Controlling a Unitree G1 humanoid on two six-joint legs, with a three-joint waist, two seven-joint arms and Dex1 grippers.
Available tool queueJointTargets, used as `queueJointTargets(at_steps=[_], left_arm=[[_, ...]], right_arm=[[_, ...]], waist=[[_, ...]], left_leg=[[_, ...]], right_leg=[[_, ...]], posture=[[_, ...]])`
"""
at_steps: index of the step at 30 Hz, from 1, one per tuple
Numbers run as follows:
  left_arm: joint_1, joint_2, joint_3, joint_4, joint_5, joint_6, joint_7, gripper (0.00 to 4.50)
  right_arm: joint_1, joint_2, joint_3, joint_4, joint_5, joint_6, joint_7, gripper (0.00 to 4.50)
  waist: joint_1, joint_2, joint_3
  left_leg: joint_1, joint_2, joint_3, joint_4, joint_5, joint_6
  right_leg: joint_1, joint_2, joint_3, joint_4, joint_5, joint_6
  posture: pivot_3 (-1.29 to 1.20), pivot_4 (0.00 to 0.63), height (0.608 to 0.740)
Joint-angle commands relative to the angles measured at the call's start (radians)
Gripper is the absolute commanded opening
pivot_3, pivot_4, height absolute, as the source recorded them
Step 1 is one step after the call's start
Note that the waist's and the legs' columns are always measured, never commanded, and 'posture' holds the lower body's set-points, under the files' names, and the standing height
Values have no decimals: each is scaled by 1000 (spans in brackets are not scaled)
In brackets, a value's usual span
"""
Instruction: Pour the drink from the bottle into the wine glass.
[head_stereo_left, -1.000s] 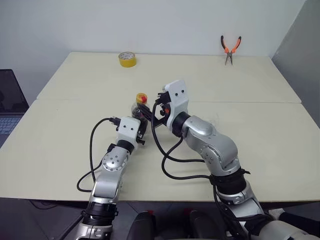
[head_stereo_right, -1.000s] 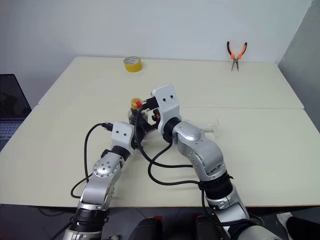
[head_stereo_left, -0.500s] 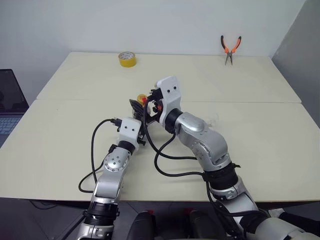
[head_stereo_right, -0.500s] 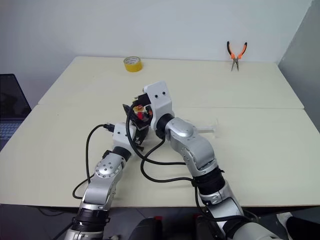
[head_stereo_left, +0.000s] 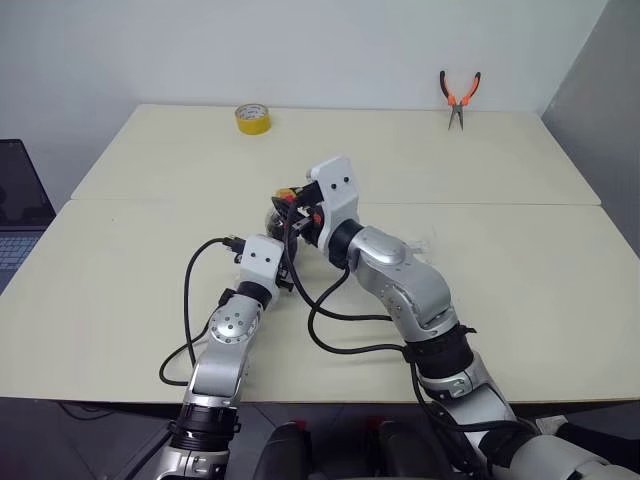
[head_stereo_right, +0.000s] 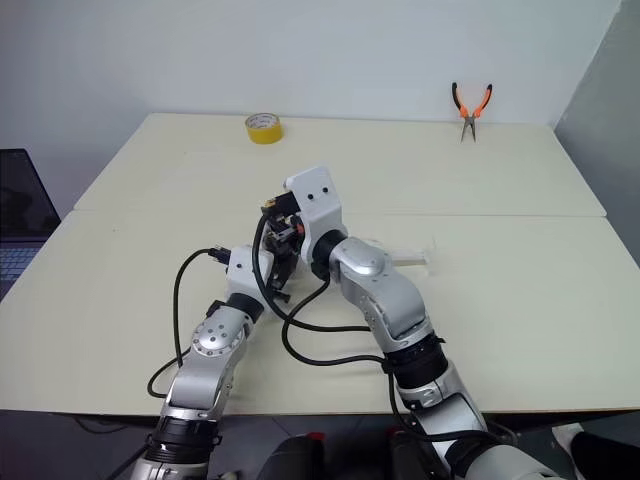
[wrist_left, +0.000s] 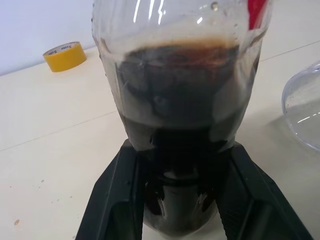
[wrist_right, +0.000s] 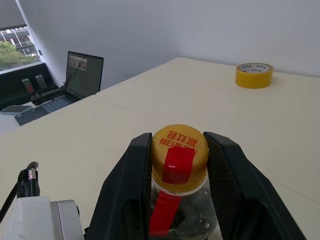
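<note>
While the left gripper jaws clamp the bottle at frame centre, the right gripper jaws close on its yellow cap. Dark drink half-fills it on the table.

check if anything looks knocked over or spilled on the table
The wine glass lies on its side on the table, just right of the held bottle. No spill shows; the yellow cap is on.

my arms hide most of the bottle; the wine glass beside it is cut off at the edge.
</note>
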Motion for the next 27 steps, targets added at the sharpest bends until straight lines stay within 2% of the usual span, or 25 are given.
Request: queueJointTargets(at_steps=[1, 8, 15, 22, 23, 27], left_arm=[[-1, 6, 14, -53, -2, -19, 3, 1363], [3, 12, 21, -67, -3, -6, 1, 1112], [7, 11, 22, -74, -7, -1, -1, 1035], [10, 11, 20, -76, -8, 0, -3, 968], [12, 9, 19, -77, -8, 0, -3, 952], [14, 4, 16, -81, -8, 1, 0, 938]], right_arm=[[-11, -20, -20, -3, 52, -87, 127, 1249], [-111, -120, -74, 208, 49, -259, 314, 1249], [-146, -171, -35, 315, 18, -399, 487, 1248], [-160, -170, -43, 358, 8, -445, 532, 1248], [-153, -163, -51, 337, 19, -420, 521, 1976], [-86, -144, -63, 212, 41, -316, 458, 3305]], waist=[[0, 0, 0], [-8, 0, 0], [-9, 0, 0], [-8, 0, 0], [-8, 0, 0], [-8, 0, 0]], left_leg=[[0, 0, 0, 0, 0, 0], [0, 0, 0, 0, 0, 0], [0, 0, 0, 0, 0, 0], [0, 0, 0, -1, 0, 0], [0, 0, 0, 0, 0, 0], [0, 1, 0, -1, 0, 0]], right_leg=[[0, 0, 0, 0, 0, 0], [0, 0, 0, 0, 0, 0], [0, 0, 0, -1, 0, 0], [0, 0, 0, 0, 0, 0], [0, 0, 0, 0, 0, 0], [0, 0, 0, 0, 0, 0]], posture=[[0, 150, 740], [0, 150, 740], [0, 150, 740], [0, 150, 740], [0, 150, 740], [0, 150, 740]])
